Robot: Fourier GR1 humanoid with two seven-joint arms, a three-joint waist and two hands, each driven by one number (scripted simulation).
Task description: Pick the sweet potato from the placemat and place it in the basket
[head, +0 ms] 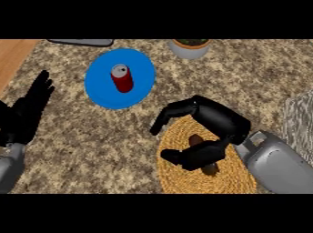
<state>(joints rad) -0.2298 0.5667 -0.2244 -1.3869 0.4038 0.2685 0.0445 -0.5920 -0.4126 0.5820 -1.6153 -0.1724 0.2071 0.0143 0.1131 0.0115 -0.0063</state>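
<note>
Over the round woven placemat [186, 175] arches the right hand [209, 129], fingers curved down above the mat and thumb hooked beneath, closing around the brown sweet potato [201, 150], which lies on the mat and shows only in bits under the palm. Left of the placemat, well apart, the left hand [21, 116] rests open, fingers straight up. Up and left of the placemat lies a blue plate [102, 88] bearing a red can [122, 78]; a wire basket [307, 120] stands to the placemat's right.

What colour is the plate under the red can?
Bright blue. The plate shows best in the head view, with the can standing on it.
</note>
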